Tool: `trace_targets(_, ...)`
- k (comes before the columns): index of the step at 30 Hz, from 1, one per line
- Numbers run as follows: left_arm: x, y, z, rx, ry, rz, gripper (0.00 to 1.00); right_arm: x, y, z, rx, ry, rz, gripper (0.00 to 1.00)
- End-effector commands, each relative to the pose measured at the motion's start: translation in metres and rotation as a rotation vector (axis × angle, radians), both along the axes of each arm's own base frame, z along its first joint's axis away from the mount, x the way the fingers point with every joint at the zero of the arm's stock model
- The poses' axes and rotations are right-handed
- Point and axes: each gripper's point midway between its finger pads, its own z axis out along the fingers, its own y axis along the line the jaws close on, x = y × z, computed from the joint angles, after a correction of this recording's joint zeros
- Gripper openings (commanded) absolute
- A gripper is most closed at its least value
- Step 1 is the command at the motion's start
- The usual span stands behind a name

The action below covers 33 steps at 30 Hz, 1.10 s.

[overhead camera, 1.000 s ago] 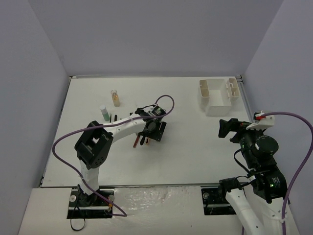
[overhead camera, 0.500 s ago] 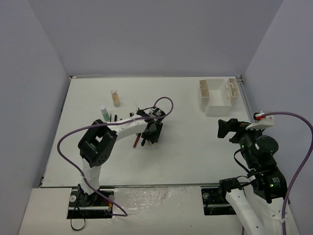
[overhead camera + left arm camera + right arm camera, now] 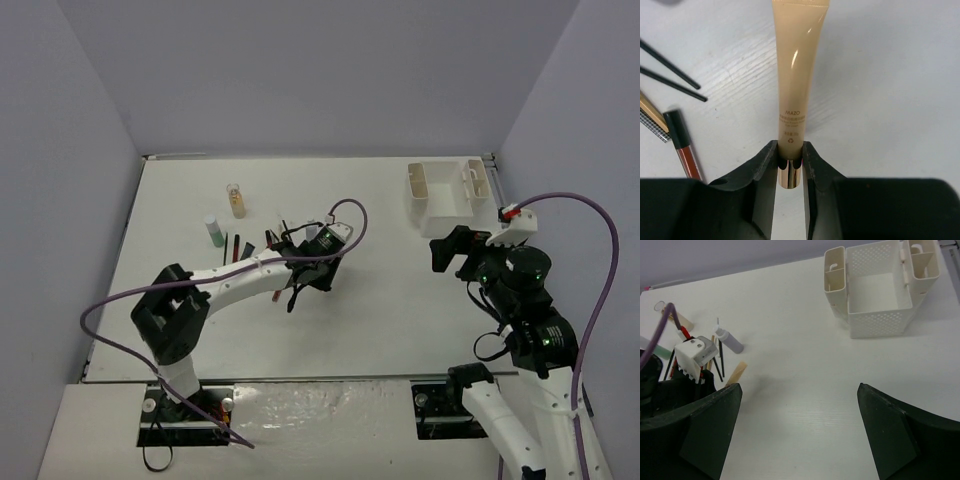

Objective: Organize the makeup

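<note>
The left jaws are clamped on the gold-collared end of the tan tube (image 3: 796, 75), which stretches straight ahead of them over the white surface (image 3: 890, 75). A red tube (image 3: 684, 150) and two thin black pencils (image 3: 670, 75) lie just to their left. The right jaws stand wide apart, holding nothing, with the white box (image 3: 875, 295) well ahead of them.

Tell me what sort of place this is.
Probably a robotics lab test cell, not a home: bare walls box in a white table, with left arm and right arm mounted at its edge.
</note>
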Motion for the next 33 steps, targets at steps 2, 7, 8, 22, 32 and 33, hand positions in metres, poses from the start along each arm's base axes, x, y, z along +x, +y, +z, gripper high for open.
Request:
trace_targets(2, 0.012, -0.041, 0.121, -0.255, -0.382, -0.126, 0.00, 0.020, 0.039, 0.008, 0.136, 0.068, 0.138, 0.95)
trace_targets(7, -0.002, -0.062, 0.166, -0.343, -0.538, -0.221, 0.00, 0.040, 0.062, 0.004, 0.218, 0.143, 0.208, 0.88)
trace_targets(8, -0.004, -0.064, 0.171, -0.351, -0.554, -0.232, 0.00, 0.044, 0.065, 0.005, 0.228, 0.140, 0.212, 0.87)
trace_targets(22, -0.008, -0.081, 0.214, -0.445, -0.636, -0.262, 0.00, 0.061, 0.123, 0.005, 0.326, 0.150, 0.353, 0.80)
trace_targets(32, -0.012, -0.088, 0.223, -0.501, -0.632, -0.268, 0.00, 0.066, 0.146, -0.015, 0.297, 0.186, 0.387, 0.64)
trace_targets(33, -0.012, -0.088, 0.224, -0.505, -0.632, -0.266, 0.00, 0.066, 0.149, -0.017, 0.290, 0.189, 0.388, 0.62)
